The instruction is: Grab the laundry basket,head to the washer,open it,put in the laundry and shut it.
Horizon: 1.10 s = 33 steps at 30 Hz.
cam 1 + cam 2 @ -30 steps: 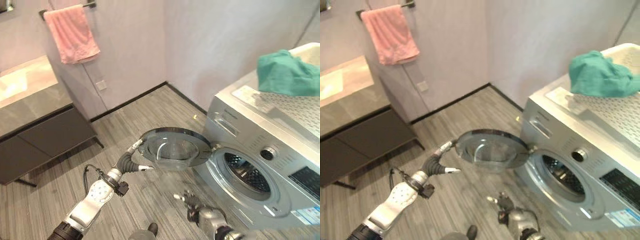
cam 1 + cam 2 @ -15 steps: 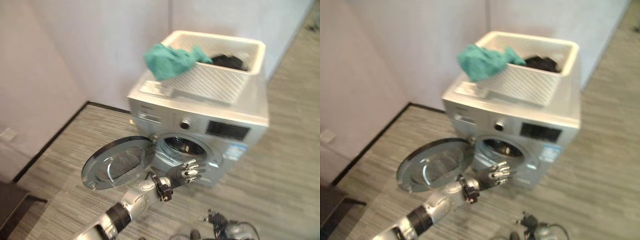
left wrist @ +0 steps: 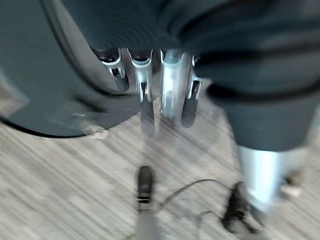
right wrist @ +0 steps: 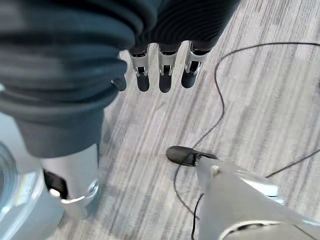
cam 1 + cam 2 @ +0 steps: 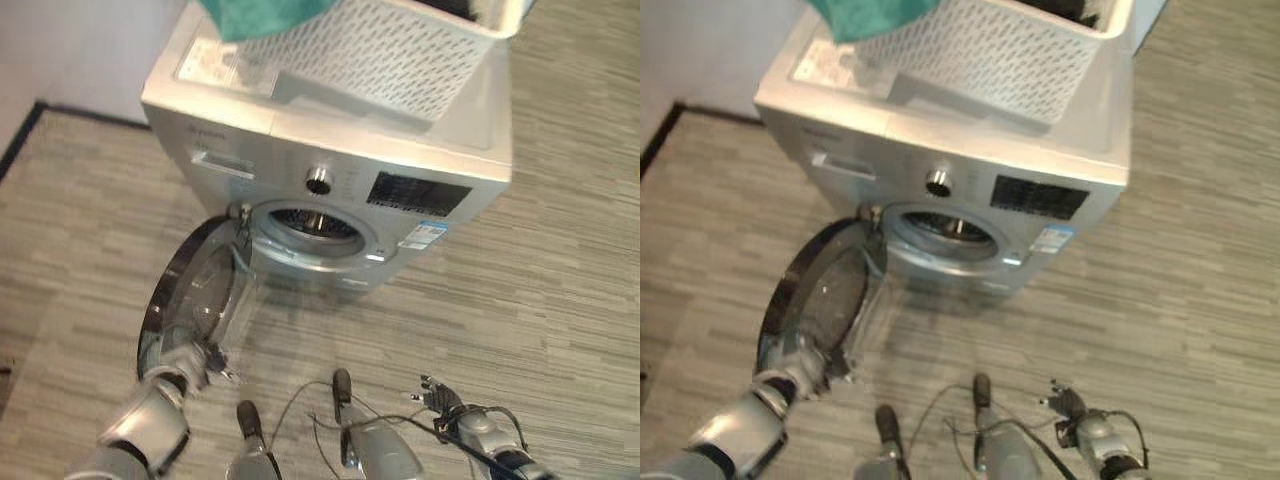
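The washer (image 5: 330,160) stands in front of me with its round door (image 5: 190,300) swung wide on its hinge to my left, the drum mouth (image 5: 305,222) open and dark. The white laundry basket (image 5: 370,45) sits on top of the machine, and a teal cloth (image 5: 265,15) hangs over its near left corner, with something dark deeper inside. So I judge the opening step done and the loading step up next. My left hand (image 5: 190,362) is low by the outer edge of the door, fingers (image 3: 167,92) straight and relaxed, gripping nothing; whether they touch the door's rim I cannot tell. My right hand (image 5: 445,405) hangs low near the grey plank floor (image 5: 560,280), well apart from the machine, its fingers (image 4: 165,75) hanging loose and empty too. Next, I think I must lift a hand up to the basket, take hold of the teal cloth first since it lies nearest, and carry it down into the drum mouth. The door stands clear of that path, so nothing should block the way. Care is needed that the cloth does not snag on the basket's rim.
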Tool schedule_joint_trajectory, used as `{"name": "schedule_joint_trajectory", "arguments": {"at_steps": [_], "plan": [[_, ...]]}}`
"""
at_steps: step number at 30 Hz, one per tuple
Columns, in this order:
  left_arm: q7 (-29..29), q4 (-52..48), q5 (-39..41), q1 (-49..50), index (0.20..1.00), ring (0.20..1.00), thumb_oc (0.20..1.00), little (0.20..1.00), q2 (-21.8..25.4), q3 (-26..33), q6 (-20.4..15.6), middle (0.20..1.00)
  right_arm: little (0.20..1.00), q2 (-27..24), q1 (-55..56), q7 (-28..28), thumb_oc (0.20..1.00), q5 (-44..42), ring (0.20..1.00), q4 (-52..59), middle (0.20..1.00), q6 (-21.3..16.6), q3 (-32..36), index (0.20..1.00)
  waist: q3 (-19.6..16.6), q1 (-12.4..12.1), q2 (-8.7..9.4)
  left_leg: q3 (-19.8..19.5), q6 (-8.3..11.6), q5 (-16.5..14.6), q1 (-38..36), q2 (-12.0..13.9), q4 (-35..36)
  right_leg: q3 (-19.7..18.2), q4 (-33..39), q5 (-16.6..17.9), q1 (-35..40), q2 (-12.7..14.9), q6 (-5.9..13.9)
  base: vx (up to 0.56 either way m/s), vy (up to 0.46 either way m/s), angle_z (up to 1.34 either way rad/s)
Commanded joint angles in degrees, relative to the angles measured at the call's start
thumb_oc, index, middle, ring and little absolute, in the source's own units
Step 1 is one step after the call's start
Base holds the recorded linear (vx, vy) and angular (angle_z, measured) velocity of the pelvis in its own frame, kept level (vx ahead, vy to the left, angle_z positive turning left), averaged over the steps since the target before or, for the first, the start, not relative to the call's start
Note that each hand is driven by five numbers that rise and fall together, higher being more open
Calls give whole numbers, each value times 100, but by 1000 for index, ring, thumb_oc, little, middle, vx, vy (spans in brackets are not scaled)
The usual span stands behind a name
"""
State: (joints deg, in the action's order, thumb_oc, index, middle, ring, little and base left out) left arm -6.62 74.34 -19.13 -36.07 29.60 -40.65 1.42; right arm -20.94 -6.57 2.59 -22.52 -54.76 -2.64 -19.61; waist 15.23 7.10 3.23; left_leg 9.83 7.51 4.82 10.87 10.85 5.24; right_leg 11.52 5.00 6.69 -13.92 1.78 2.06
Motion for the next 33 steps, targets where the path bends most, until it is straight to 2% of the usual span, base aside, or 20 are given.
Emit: {"name": "schedule_joint_trajectory", "arguments": {"at_steps": [1,3,5,13,15,16,18,19,21,22,23,24,25,26,27,28,29,30,31,33], "plan": [[1061,88,-7,-1057,1000,1000,1000,1000,314,513,-153,1000,1000,5,110,-144,1000,-189,1000,124,1000,-369,116,1000,79,-82,137,-129,-99,-219,-240,7,-24,318,-313,-407,-177,454,436,28,-27,22],[1522,-54,493,-1001,1000,1000,1000,1000,477,999,-231,1000,1000,82,166,-191,1000,-264,1000,81,1000,-436,115,1000,176,-161,174,-178,-96,-188,-161,0,-24,379,-297,-394,-179,484,444,-32,-26,21],[1627,-93,658,-939,1000,1000,1000,1000,460,1150,-251,1000,1000,112,142,-219,1000,-291,1000,54,1000,-459,114,1000,202,-175,181,-193,-97,-183,-138,-6,-24,396,-294,-385,-183,492,448,-14,-14,9],[1675,-439,1388,-338,1000,1000,1000,1000,255,1568,-487,1000,1000,236,85,-235,1000,-373,1000,9,1000,-400,106,1000,245,-262,91,-131,-115,-239,-232,-24,-24,354,-357,-449,-136,503,433,15,-1,2],[1825,-1016,1776,263,1000,1000,1000,1000,100,1921,-712,1000,1000,229,176,-225,1000,-383,1000,0,1000,-424,265,1000,245,-310,56,-71,-141,-320,-393,-14,-96,251,-530,-587,-109,487,369,59,-37,-5],[1826,-1024,1775,274,1000,1000,1000,1000,101,1926,-709,1000,1000,226,180,-224,1000,-383,1000,0,1000,-425,261,1000,242,-308,54,-69,-141,-323,-395,-12,-98,249,-533,-590,-110,486,369,71,-71,-12],[1909,-1845,2253,1115,1000,1000,1000,1000,-210,2340,-958,1000,1000,237,239,-246,1000,-350,1000,-297,1000,-428,516,1000,219,-373,48,-103,-176,-624,-326,33,-651,107,-788,-775,-114,457,262,121,-115,-10],[1744,-2385,2550,1804,1000,1000,1000,1000,-337,2530,-1091,1000,1000,197,259,-231,1000,-266,1000,-544,1000,-372,664,1000,168,-423,42,-119,-189,-856,-264,116,-1127,-12,-934,-982,-78,357,158,168,-153,-5],[1612,-2562,2645,2069,1000,1000,1000,1000,-361,2617,-1089,1000,1000,172,299,-223,1000,-228,1000,-602,1000,-336,714,1000,145,-447,34,-133,-174,-931,-217,183,-1464,-49,-950,-1079,7,268,98,111,-130,-8],[1481,-2730,2771,2275,1000,1000,1000,1000,-381,2655,-1086,1000,1000,145,370,-214,1000,-185,1000,-629,1000,-296,785,1000,200,-515,46,-290,-143,-776,-22,258,-2107,-97,-993,-1170,139,139,-22,77,-213,-22],[1395,-2793,2791,2405,1000,1000,1000,1000,-449,2583,-1077,1000,1000,60,403,-186,1000,-162,1000,-673,1000,-272,821,1000,360,-690,53,-892,-154,-442,392,165,-3246,-126,-1078,-1317,350,-71,-208,75,-213,-21],[1396,-2790,2791,2401,1000,1000,1000,1000,-451,2580,-1078,1000,1000,59,401,-185,1000,-161,1000,-675,1000,-273,824,1000,361,-680,38,-917,-148,-456,418,174,-3279,-110,-1080,-1321,350,-81,-213,12,-141,-15],[1356,-2754,2732,2420,1000,1000,1000,1000,-459,2500,-1043,1000,1000,46,398,-233,1000,-157,1000,-768,1000,-280,888,1000,365,-720,81,-1106,-234,-277,646,70,-3359,-39,-1047,-1300,372,-31,-247,27,-12,-5],[1318,-2714,2704,2447,1000,1000,1000,1000,-479,2468,-1013,1000,1000,25,429,-255,1000,-152,1000,-829,1000,-274,950,1000,350,-750,70,-1187,-248,-321,772,80,-3132,-2,-1027,-1367,468,8,-208,198,38,-9],[1269,-2642,2677,2465,1000,1000,1000,1000,-525,2435,-972,1000,1000,5,461,-279,1000,-104,1000,-909,1000,-257,1015,1000,281,-752,31,-1193,-215,-558,710,195,-2657,-14,-1025,-1517,636,32,-111,248,138,13],[1218,-2576,2675,2480,1000,1000,1000,1000,-551,2394,-961,1000,1000,-7,478,-301,1000,-44,1000,-988,1000,-255,1079,1000,237,-741,15,-1133,-242,-309,705,267,-2118,22,-1026,-1476,672,109,-88,344,322,53],[1171,-2465,2624,2471,1000,1000,1000,1000,-585,2250,-961,1000,1000,-36,457,-415,1000,-53,1000,-1105,1000,-268,1209,1000,202,-778,-117,-1031,-175,234,887,433,-1223,59,-1086,-1598,850,159,-44,236,373,72],[1135,-2497,2619,2517,1000,1000,1000,1000,-588,2221,-952,1000,1000,-38,467,-456,1000,-78,1000,-1171,1000,-257,1314,1000,182,-792,-162,-939,-145,329,893,435,-946,57,-1115,-1636,899,193,-10,331,434,65],[1069,-2528,2647,2670,1000,1000,1000,1000,-591,2301,-961,1000,1000,-65,485,-454,1000,-17,1000,-1244,1000,-233,1430,1000,41,-788,-243,-846,-122,273,700,448,-609,24,-1174,-1695,943,220,95,181,242,32],[1076,-2591,2612,2845,1000,1000,1000,1000,-642,2350,-929,1000,1000,-47,538,-471,1000,40,1000,-1384,1000,-156,1555,1000,-80,-829,-298,-975,-156,191,652,350,-757,-34,-1195,-1686,1043,308,158,224,284,-17]]}}
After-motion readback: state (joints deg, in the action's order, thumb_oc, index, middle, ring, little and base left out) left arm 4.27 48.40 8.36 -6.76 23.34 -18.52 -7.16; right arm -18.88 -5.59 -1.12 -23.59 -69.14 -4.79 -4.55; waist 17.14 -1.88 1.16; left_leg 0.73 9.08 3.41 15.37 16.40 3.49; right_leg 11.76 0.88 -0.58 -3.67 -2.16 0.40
